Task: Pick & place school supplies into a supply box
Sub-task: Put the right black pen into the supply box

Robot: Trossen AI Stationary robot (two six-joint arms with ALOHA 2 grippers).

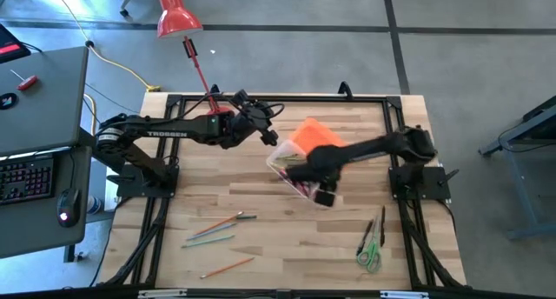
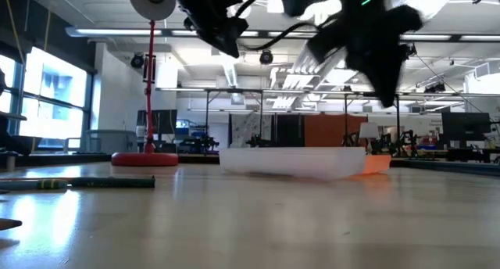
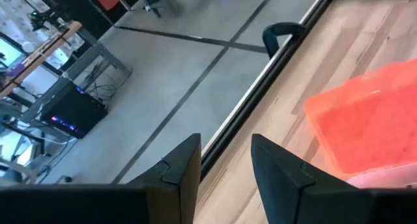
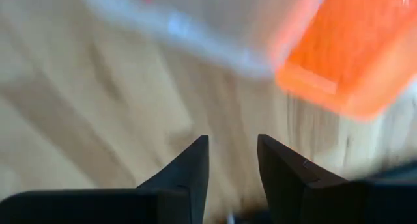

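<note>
The supply box (image 1: 285, 160) is clear plastic and sits at the table's middle, its orange lid (image 1: 313, 134) open on the far side. Something pink lies inside it (image 1: 304, 188). In the low view the box (image 2: 289, 161) rests flat on the wood. My left gripper (image 1: 271, 136) hovers open at the box's far left corner; its wrist view shows the lid (image 3: 371, 126) ahead. My right gripper (image 1: 323, 193) hangs open over the box's near side, with the lid (image 4: 358, 48) ahead of its fingers. Pencils (image 1: 217, 225) and green-handled scissors (image 1: 370, 252) lie on the near table.
A red desk lamp stands at the far left; its base (image 2: 144, 158) is close behind my left arm and its head (image 1: 178, 21) reaches beyond the table. One more orange pencil (image 1: 230, 266) and a dark pen (image 1: 382, 221) lie near. Black frame rails (image 1: 287, 97) edge the table.
</note>
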